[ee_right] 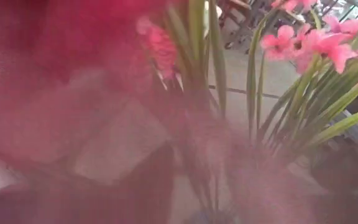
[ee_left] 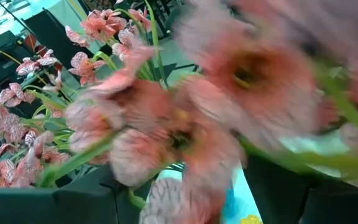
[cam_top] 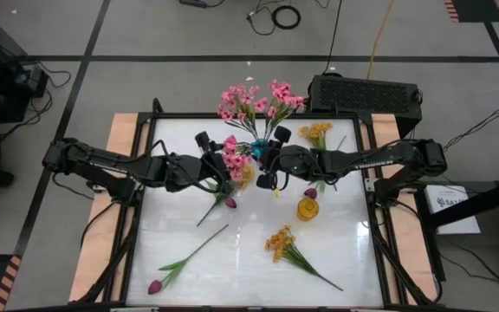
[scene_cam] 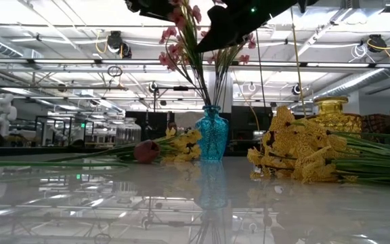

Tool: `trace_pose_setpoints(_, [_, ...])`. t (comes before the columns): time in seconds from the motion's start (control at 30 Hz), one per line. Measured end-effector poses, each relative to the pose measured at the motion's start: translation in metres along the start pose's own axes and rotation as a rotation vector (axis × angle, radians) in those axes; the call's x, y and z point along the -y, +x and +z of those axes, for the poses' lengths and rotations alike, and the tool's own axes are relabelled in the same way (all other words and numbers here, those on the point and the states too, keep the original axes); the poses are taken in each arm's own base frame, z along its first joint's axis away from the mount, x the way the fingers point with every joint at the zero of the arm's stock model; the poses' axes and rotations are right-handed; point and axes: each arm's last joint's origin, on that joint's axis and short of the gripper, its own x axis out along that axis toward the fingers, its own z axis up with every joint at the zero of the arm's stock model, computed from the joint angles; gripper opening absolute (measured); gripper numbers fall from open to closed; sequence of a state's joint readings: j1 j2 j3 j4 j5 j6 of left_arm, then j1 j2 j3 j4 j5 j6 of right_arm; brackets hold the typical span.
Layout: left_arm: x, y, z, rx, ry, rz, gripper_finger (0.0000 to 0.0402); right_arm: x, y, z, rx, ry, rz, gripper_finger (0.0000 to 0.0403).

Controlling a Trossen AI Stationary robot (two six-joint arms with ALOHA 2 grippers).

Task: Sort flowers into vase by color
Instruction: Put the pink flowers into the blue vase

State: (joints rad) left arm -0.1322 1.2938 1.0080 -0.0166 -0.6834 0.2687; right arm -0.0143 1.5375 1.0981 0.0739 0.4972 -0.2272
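Left jaws part open, right jaws' state unclear, pink flowers [cam_top: 230, 146] between them, above blue vase [scene_cam: 211, 134].

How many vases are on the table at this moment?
2. A blue vase holding pink flowers stands at the table's back centre, under both grippers; a yellow vase stands just right of centre. Others could be hidden beneath the arms.

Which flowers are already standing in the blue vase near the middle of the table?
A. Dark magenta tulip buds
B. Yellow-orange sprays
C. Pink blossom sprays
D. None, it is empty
C: in the low view the blue vase holds green stems rising to pink blossoms, and from above the pink sprays fan out where it stands.
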Motion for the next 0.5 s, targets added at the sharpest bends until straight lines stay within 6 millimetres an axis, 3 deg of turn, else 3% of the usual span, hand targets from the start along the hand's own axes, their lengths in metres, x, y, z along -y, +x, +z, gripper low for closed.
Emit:
trace_pose_setpoints(0.1, [0.0,0.0,0.0,0.003,-0.003,0.001,0.0242,0.0,0.0,0.001,0.008,-0.001,0.0,0.004])
trace_pose_setpoints(0.17, [0.0,0.0,0.001,0.008,-0.007,0.002,0.0242,0.001,0.0,0.002,0.021,-0.009,-0.006,0.0012])
trace_pose_setpoints(0.5, [0.0,0.0,0.0,-0.008,0.001,0.022,0.0242,0.018,-0.001,0.003,0.01,0.092,-0.068,0.0003])
